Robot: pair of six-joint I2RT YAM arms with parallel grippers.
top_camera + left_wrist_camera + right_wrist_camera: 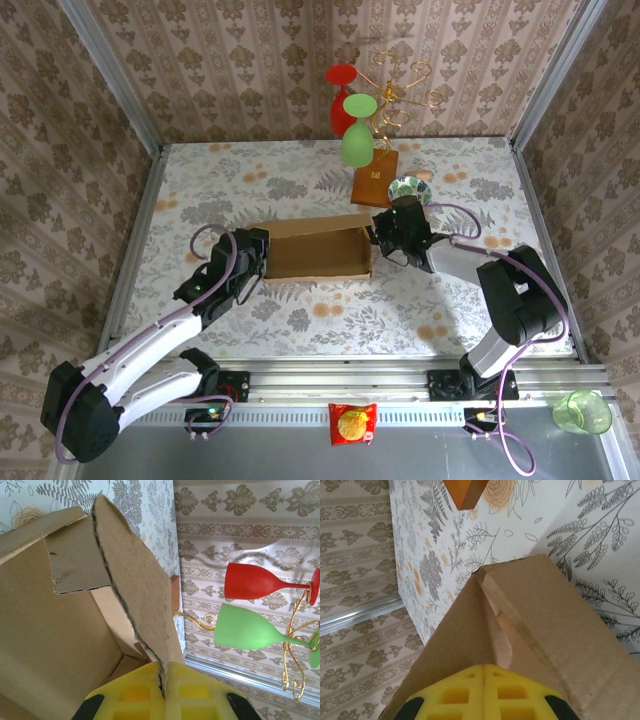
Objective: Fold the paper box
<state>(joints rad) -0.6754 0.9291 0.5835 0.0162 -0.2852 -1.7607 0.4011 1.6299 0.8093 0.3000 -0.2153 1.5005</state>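
Containers first: paper box (320, 255) sat mid-bench (200, 190) as a shallow open-topped tray, long axis left to right, inside showing bare cardboard floor and walls. One flap at its left end stood up with a rough cut edge, seen from the left wrist. Red glass (342, 95) and green glass (358, 135) hung on the gold wire stand (388, 92) at the back of the bench. The stand's orange-brown base (375, 185) was just behind the box's right rear corner. Small patterned bowl (408, 189) sat beside that base, contents not readable. Clear green cup (582, 411) stood on the grey ledge (270, 455) near the right arm's mount. Red snack packet (352, 423) lay on the same ledge between the two mounts.

Left hand (258, 250) was at the box's left end, yellow pads (135, 695) clamped on the upright flap, cardboard edge running straight into the seam between them. Right hand (383, 235) was at the box's right end, pads closed on the folded end wall there. Box spanned between the two hands, touching both
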